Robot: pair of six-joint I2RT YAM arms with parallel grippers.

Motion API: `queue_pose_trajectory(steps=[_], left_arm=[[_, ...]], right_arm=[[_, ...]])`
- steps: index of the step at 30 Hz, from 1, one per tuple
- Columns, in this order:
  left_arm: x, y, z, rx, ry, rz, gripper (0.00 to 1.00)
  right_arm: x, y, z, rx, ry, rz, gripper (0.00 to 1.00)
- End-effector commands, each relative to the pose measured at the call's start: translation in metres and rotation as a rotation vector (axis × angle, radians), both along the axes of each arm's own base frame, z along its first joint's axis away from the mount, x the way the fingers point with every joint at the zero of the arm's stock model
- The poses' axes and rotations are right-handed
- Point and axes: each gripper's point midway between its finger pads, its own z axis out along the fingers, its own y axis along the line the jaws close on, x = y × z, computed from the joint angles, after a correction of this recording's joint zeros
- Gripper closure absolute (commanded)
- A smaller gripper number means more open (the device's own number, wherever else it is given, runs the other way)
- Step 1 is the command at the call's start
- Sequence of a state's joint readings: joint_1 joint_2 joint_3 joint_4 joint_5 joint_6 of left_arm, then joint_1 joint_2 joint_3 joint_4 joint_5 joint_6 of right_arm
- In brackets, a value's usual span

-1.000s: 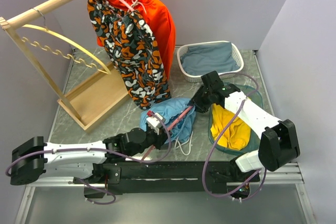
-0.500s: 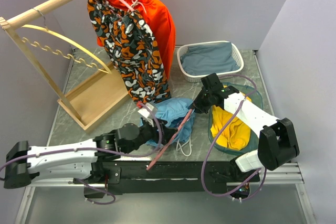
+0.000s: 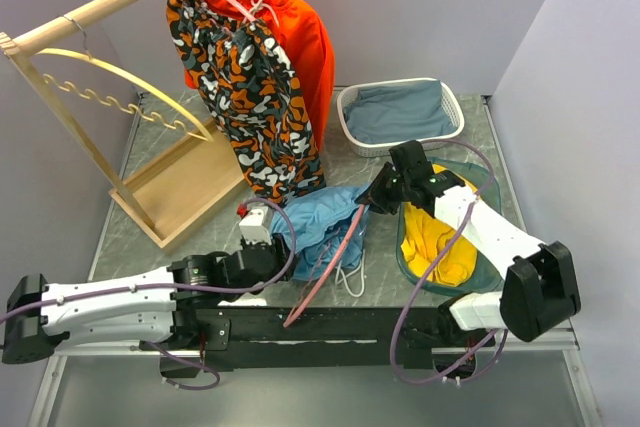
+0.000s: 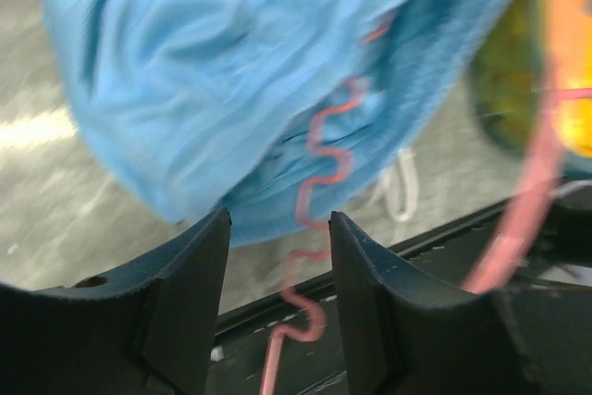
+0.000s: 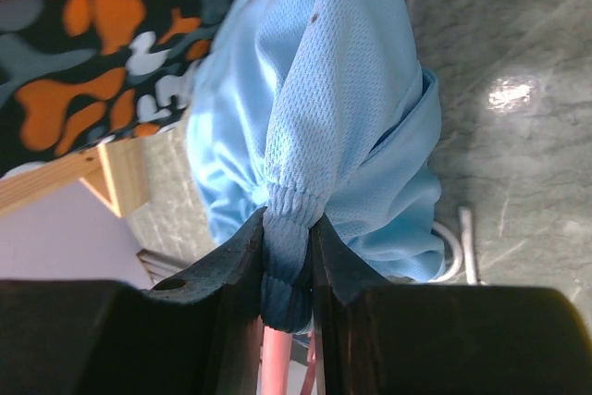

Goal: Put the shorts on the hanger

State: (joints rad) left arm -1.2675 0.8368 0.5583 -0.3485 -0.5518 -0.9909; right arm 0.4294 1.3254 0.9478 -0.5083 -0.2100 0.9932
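The sky-blue shorts [image 3: 318, 217] lie bunched on the table near its front edge, their white drawstring [image 3: 350, 277] trailing out. My right gripper [image 3: 376, 197] is shut on their gathered waistband [image 5: 298, 219]. The pink hanger [image 3: 325, 272] runs from the shorts by the right gripper down over the table's front edge. Its notched bar [image 4: 319, 168] hangs against the shorts [image 4: 213, 80]. My left gripper [image 3: 280, 245] is open and empty just left of the shorts. In the left wrist view the notched bar shows beyond the wide gap between the fingers [image 4: 190, 275], untouched.
Camouflage shorts [image 3: 255, 97] and an orange garment [image 3: 305, 42] hang from the wooden rail, close behind the blue shorts. A yellow hanger [image 3: 120, 82] hangs at left above the rack's wooden base [image 3: 185, 187]. A white basket [image 3: 352, 127] holds grey-blue cloth. A teal bin [image 3: 405, 259] holds yellow cloth.
My left gripper has let go of the hanger and drawn back to the left. The hanger's free end hangs over the front edge. The right gripper keeps hold of the waistband.
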Motion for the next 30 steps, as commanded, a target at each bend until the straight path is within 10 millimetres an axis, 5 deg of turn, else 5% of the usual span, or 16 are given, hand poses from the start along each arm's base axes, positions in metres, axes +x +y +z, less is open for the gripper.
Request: queue_pose_trajectory(steps=[1,10,17,21,22,24,30], left_arm=[[-0.002,0.017,-0.032,0.077,0.087,0.097,0.45],[0.006,0.026,-0.058,0.201,0.106,0.184,0.40],[0.028,0.007,-0.063,0.108,0.068,0.170,0.43],[0.033,0.008,-0.077,0.115,0.081,0.160,0.67],[0.033,0.008,-0.078,0.108,0.080,0.160,0.82],[0.026,0.010,-0.083,0.086,0.098,0.138,0.95],[0.005,0.017,-0.083,-0.036,0.143,0.092,0.99]], right_arm=[[0.008,0.008,0.043,0.078,-0.147,0.018,1.00],[0.005,0.009,0.058,0.123,-0.187,0.013,1.00],[0.003,0.012,0.069,0.163,-0.218,0.011,1.00],[0.006,0.012,0.077,0.175,-0.234,-0.001,1.00],[0.009,0.010,0.082,0.176,-0.247,-0.012,1.00],[0.014,0.007,0.088,0.179,-0.262,-0.033,1.00],[0.043,-0.026,0.116,0.205,-0.320,-0.185,1.00]])
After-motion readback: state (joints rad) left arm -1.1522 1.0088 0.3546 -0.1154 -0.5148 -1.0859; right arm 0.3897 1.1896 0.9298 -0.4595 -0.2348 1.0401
